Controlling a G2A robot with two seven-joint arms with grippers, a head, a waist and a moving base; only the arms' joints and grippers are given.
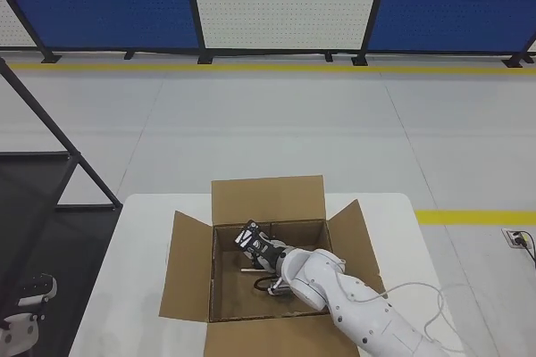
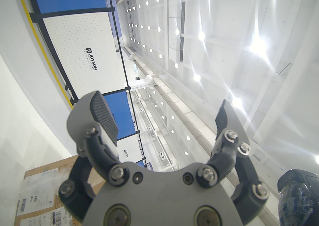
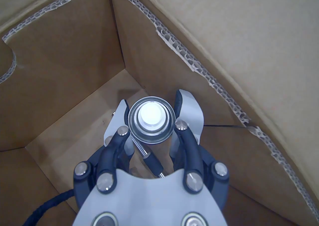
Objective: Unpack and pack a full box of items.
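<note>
A white counter (image 1: 143, 268) carries an open cardboard box (image 1: 268, 201) with its flaps spread outward. The right hand (image 3: 152, 101) is down inside the box near a corner, its fingers clamped on both sides of a spray can (image 3: 151, 118). A thin metal rod (image 3: 149, 157) with a dark grip lies on the box floor under the can. The left hand (image 2: 161, 102) points at the ceiling, fingers wide apart and holding nothing.

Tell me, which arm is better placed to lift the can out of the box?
Right: the right gripper, inside the box, grips the can; the left gripper faces the ceiling.
</note>
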